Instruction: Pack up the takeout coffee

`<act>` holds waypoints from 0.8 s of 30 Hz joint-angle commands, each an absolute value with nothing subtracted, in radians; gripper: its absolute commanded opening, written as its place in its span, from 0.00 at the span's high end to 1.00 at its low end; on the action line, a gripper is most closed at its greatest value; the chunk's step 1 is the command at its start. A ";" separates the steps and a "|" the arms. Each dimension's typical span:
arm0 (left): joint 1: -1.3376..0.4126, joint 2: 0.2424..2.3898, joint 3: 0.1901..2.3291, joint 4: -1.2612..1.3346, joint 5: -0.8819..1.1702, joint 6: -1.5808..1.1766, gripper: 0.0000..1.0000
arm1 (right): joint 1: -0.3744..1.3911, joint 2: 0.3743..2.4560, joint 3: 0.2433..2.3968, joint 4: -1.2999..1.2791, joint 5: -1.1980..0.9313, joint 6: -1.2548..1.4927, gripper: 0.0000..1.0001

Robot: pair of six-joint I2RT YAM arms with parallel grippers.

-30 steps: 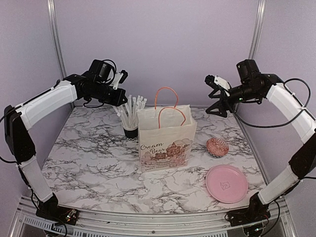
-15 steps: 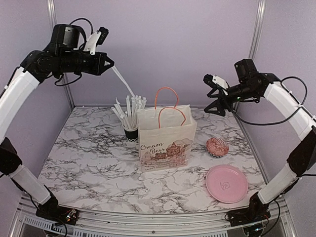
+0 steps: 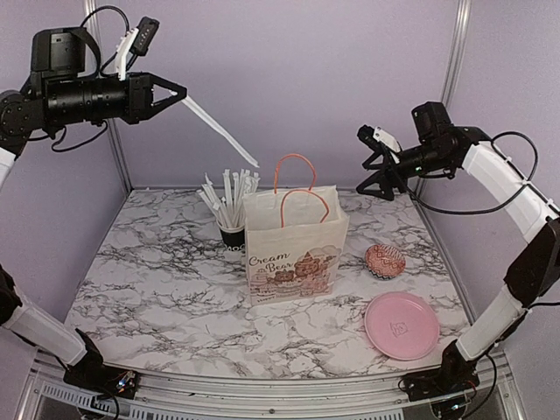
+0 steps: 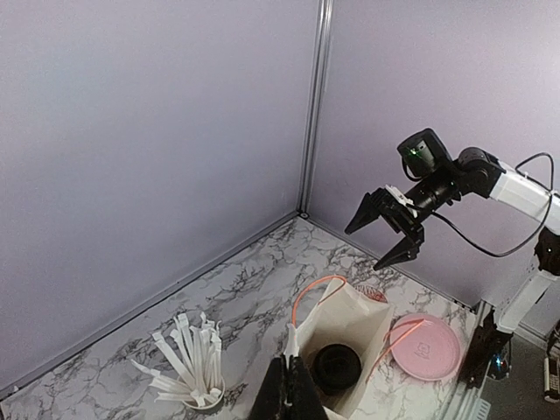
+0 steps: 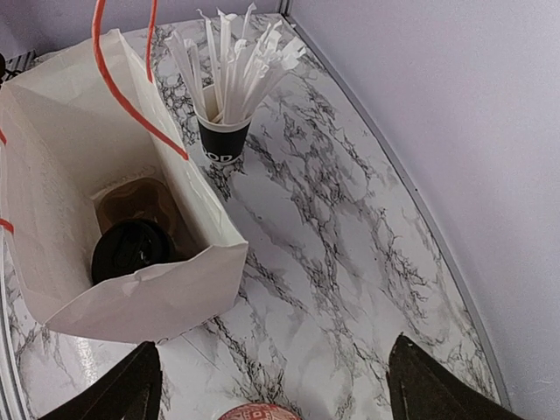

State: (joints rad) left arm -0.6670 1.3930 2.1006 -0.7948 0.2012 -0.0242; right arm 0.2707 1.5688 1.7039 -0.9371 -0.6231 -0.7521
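Observation:
The takeout coffee shows only as a black lidded cup [image 4: 337,367] standing inside the open paper bag [image 3: 293,249]. It also shows in the right wrist view [image 5: 129,251], beside a brown tray [image 5: 144,203]. In the top view the bag's walls hide it. My left gripper [image 3: 178,91] is raised high at the far left, shut on a white wrapped straw [image 3: 219,129] that slants down toward the bag. In the left wrist view the shut gripper [image 4: 293,389] holds the straw [image 4: 291,346] above the bag's rim. My right gripper [image 3: 363,162] is open and empty, in the air right of the bag.
A black cup full of white straws [image 3: 232,234] stands left of the bag. A red patterned round item [image 3: 385,260] and a pink plate [image 3: 401,325] lie on the marble table, right of the bag. Purple walls enclose the back and sides.
My left arm has lifted up and to the left, drawing one straw out of the straw cup. My right gripper has drifted slightly left and stays open.

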 commanded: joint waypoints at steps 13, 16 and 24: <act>-0.827 1.620 1.989 -0.912 0.204 0.080 1.00 | 0.267 1.597 1.755 -0.843 -0.631 -0.634 0.14; -0.866 1.725 2.073 -0.992 0.104 0.131 1.00 | 0.267 1.601 1.757 -0.842 -0.637 -0.631 0.14; -0.903 1.843 2.173 -1.008 0.152 0.150 0.55 | 0.267 1.596 1.760 -0.847 -0.634 -0.633 0.13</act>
State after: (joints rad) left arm -0.8951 1.8397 2.1086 -0.9707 0.1387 0.1223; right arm 0.2707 1.5948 1.7172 -0.8658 -0.6231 -0.6498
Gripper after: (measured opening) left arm 0.335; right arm 0.863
